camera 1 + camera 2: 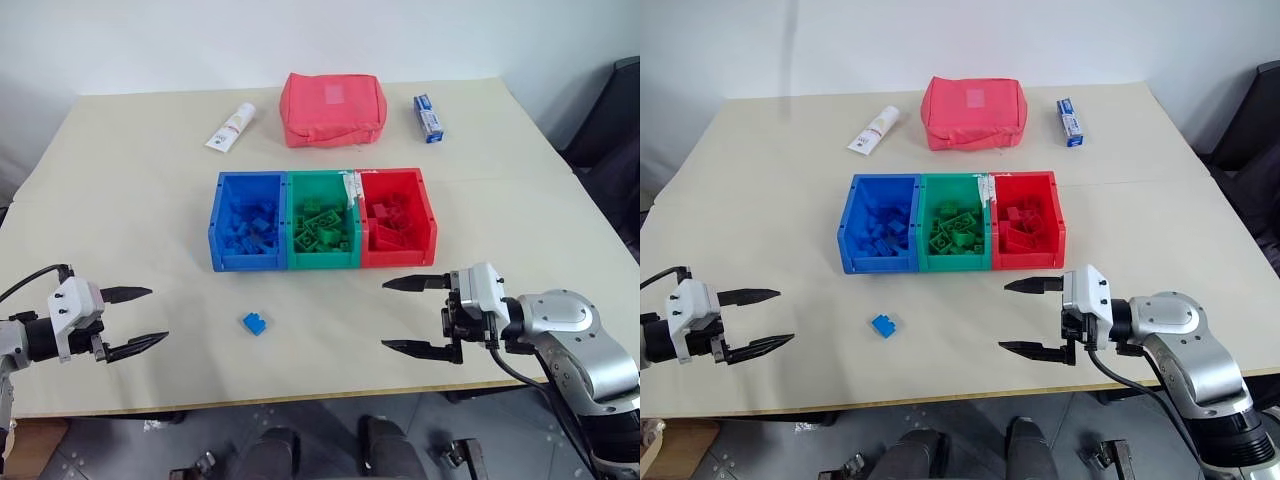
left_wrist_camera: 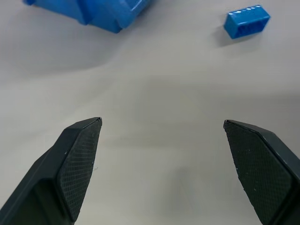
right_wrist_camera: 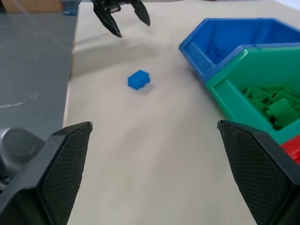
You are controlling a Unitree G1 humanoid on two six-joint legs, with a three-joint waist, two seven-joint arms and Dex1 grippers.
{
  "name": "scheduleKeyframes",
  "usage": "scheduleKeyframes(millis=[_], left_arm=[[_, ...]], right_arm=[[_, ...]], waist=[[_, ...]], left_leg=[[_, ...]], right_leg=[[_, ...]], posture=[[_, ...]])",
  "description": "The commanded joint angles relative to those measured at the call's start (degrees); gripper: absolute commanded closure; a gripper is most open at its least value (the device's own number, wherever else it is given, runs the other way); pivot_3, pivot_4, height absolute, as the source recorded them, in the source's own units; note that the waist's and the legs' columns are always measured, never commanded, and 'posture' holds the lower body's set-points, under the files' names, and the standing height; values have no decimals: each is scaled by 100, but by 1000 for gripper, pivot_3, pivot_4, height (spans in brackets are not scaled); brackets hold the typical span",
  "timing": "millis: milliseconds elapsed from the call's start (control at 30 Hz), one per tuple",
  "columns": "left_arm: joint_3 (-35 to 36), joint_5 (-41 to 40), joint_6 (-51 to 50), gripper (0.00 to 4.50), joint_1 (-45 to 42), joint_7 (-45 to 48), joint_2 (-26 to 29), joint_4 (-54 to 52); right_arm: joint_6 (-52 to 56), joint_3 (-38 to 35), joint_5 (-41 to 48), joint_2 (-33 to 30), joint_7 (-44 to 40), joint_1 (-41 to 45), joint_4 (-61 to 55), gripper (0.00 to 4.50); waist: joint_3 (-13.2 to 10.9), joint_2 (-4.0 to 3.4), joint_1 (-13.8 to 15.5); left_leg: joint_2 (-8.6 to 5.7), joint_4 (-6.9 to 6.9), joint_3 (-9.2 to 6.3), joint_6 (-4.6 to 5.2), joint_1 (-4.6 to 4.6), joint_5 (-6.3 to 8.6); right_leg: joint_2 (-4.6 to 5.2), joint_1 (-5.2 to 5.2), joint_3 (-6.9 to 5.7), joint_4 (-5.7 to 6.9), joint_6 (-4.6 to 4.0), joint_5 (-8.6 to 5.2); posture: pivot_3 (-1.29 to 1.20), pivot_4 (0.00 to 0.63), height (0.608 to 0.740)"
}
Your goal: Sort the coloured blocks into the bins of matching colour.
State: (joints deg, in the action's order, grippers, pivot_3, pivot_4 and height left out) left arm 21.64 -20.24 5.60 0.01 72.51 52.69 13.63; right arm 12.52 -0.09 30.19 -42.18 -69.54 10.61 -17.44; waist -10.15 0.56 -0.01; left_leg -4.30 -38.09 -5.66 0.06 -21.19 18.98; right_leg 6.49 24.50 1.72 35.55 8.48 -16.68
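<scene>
I saw one blue block lying flat on the beige worktop, long axis slanting toward the blue bin, between my spread, empty left tool and right tool.

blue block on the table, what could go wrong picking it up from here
1. The blue block is small and lies loose on the table; a slightly off closure by the open left pincer might nudge it away rather than grip it.
2. The open right pincer sits low in front of the red bin; both arms converging on the block could collide.
3. Carrying it, a low pass could clip the blue bin front wall.
</scene>
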Motion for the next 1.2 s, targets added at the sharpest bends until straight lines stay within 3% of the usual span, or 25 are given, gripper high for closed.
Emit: scheduleKeyframes(millis=[33,233,400,567,767,867,1033,1200], left_arm=[[-292,-256,-363,124,84,19,-50,-1052],[-1122,32,-1279,124,-148,-940,-526,-2240],[-2016,746,-1753,124,-354,-1691,-960,-2457],[-2390,1115,-1921,1192,-368,-1913,-1007,-2449],[-2396,1052,-2017,2790,-629,-1892,-956,-2210],[-2185,653,-2098,2834,-791,-1782,-1045,-2212],[-1415,-488,-2852,2834,-1620,-2229,-1648,-2284],[-1215,-546,-3163,2834,-2574,-3162,-2245,-2052]], right_arm=[[-176,-207,-15,-124,-95,-68,20,0],[-242,-367,-62,-212,-35,-313,72,0],[-189,-436,-43,-133,166,-554,-172,0],[-181,-488,-46,-113,390,-707,-307,0],[-192,-482,-40,-111,559,-756,-358,0],[-182,-490,-26,-106,640,-765,-391,0],[8,-836,326,86,1081,-840,-571,0],[145,-1358,670,574,1958,-707,-757,0]], waist=[[0,0,5],[0,-1,5],[2,-4,3],[8,-8,21],[11,-13,92],[11,-13,120],[9,-8,161],[8,-7,150]], left_leg=[[0,0,0,0,0,0],[1,-1,2,0,1,0],[4,2,8,-3,5,0],[-1,-6,8,-2,7,0],[-2,-6,7,-6,12,-4],[0,-5,7,-7,12,-5],[-1,-10,-3,-8,-1,-6],[-7,-14,-3,-6,0,-5]], right_leg=[[0,0,0,0,0,0],[-3,-1,2,2,0,0],[-11,3,8,6,1,0],[-7,-2,9,7,2,1],[-7,-7,8,9,4,2],[-8,-5,9,10,4,2],[-9,2,0,12,4,2],[-7,-1,-1,11,6,3]], posture=[[0,150,740],[0,150,740],[0,150,740],[0,150,740],[0,150,740],[0,150,740],[0,150,740],[0,150,740]])
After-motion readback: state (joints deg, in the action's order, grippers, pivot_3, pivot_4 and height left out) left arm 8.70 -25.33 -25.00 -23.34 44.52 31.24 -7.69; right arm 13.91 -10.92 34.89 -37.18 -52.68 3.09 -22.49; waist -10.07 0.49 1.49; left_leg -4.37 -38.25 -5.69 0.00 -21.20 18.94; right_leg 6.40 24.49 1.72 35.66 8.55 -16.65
